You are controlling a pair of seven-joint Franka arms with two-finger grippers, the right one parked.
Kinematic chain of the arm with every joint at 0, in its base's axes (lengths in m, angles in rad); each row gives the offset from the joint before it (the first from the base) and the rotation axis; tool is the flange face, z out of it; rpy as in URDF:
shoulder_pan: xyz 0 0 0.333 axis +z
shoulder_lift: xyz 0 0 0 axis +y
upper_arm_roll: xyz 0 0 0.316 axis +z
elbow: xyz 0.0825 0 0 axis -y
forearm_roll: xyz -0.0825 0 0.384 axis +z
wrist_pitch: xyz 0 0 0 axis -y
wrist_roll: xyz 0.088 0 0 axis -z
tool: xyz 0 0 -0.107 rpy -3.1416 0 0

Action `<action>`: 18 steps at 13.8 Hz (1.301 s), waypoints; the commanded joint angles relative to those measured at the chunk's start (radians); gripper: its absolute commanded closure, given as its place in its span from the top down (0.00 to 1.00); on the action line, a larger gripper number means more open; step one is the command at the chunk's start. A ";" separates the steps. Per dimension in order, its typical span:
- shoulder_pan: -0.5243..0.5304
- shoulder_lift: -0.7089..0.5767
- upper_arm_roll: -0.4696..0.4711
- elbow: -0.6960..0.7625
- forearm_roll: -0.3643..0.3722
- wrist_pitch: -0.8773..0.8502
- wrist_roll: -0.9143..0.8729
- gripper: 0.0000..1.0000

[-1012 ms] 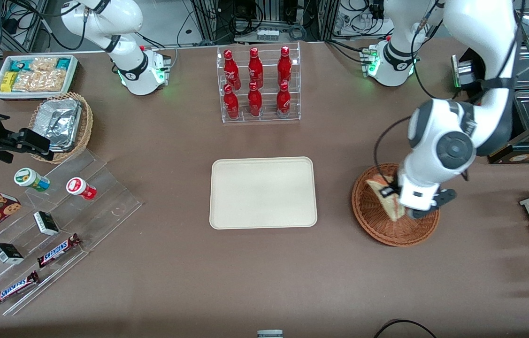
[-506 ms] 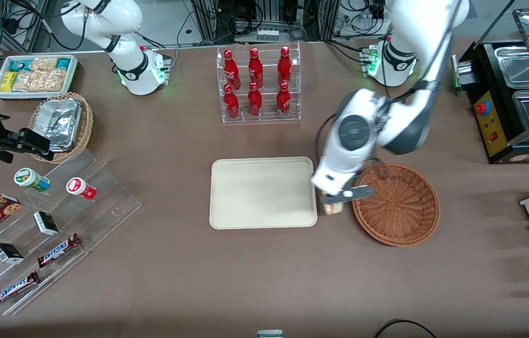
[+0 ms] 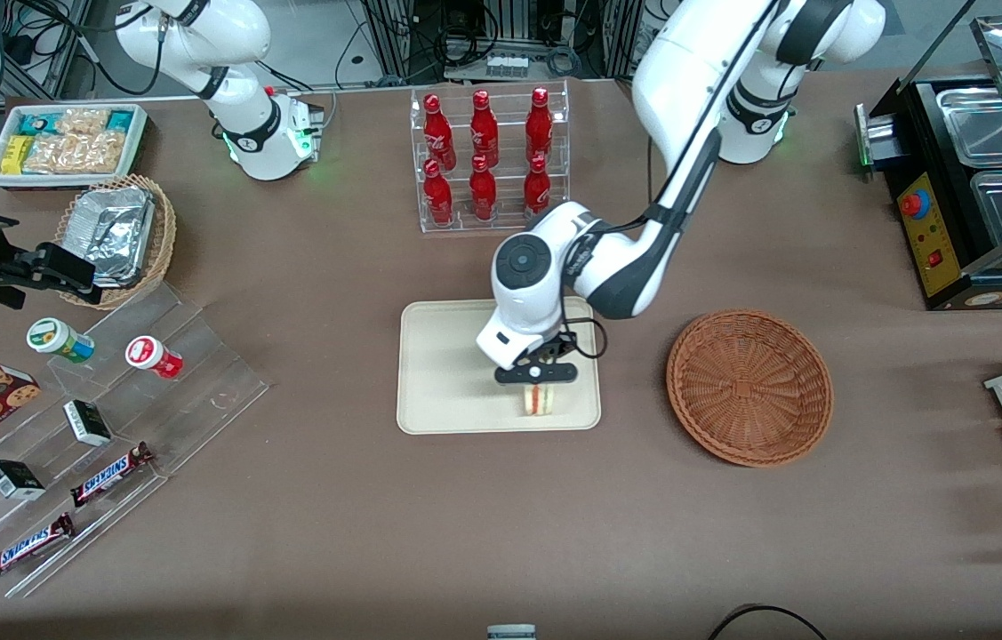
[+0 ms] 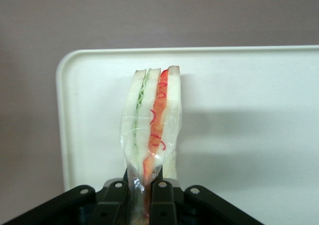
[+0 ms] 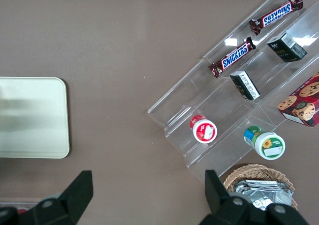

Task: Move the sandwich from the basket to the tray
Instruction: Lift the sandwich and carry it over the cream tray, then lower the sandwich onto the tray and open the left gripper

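The sandwich [image 3: 538, 400], a wrapped wedge of pale bread with a red and green filling stripe, hangs point-down just above the cream-white tray [image 3: 452, 369]. It is over the tray's corner nearest the front camera, on the basket's side. My gripper [image 3: 538, 377] is shut on its top edge. In the left wrist view the black fingers [image 4: 160, 197] pinch the sandwich [image 4: 152, 120], with the tray [image 4: 249, 115] under it. The reddish-brown wicker basket [image 3: 749, 387] stands empty beside the tray, toward the working arm's end.
A clear rack of red bottles [image 3: 492, 160] stands farther from the camera than the tray. A stepped acrylic display with snacks [image 3: 100, 418], a tan basket of foil containers [image 3: 118, 236] and a white snack box [image 3: 65, 142] lie toward the parked arm's end.
The gripper lifted the sandwich out of the basket and carried it sideways past the tray's edge to above the tray. The basket now holds nothing.
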 commanded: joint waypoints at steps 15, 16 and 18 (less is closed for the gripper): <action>-0.052 -0.063 0.020 0.087 0.008 -0.145 -0.125 1.00; -0.049 -0.126 0.026 0.080 0.006 -0.231 -0.136 1.00; 0.013 -0.224 0.030 0.077 0.000 -0.339 -0.147 1.00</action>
